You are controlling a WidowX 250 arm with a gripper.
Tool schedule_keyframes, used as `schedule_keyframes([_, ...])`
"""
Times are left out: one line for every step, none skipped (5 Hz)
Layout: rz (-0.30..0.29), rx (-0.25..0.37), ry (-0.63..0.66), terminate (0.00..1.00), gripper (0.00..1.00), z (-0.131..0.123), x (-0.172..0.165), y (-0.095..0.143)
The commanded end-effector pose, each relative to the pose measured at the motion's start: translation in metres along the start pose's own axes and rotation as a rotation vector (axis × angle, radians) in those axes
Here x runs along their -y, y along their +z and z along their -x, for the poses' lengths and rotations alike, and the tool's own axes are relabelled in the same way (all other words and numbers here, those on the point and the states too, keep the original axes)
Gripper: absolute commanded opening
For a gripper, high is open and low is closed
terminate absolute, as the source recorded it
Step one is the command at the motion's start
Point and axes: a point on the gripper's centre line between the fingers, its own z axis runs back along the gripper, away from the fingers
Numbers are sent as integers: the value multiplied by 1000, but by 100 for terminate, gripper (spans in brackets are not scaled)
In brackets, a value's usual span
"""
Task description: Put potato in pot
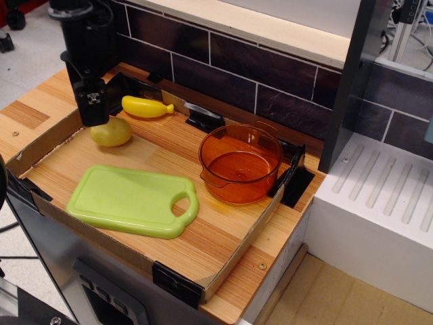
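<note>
Wooden bench (30, 112) with striped grain, screw heads near its left edge and front right corner. Dark tiled wall (230, 71) with pale grout along the back edge, capped by a light ledge (270, 27). White ribbed unit (385, 203) beyond the right edge. Grey floor (34, 47) past the back left corner; tan floor (338, 298) at lower right.

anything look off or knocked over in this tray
Nothing stands out. The pot sits upright and empty, the green cutting board lies flat, and the potato and yellow banana toy rest on the wood. The hand hangs at the potato's left edge.
</note>
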Motion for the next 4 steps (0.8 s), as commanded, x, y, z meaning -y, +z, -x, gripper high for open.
schedule_keyframes([-32, -9, 17, 0, 100, -16, -16, -13])
schedule_keyframes([-63, -27, 16, 0, 100, -19, -12, -30])
schedule_keyframes([-41, -42, 46, 0, 100, -22, -9, -37])
schedule_keyframes([5, -55, 39, 0, 0, -23, -9, -31])
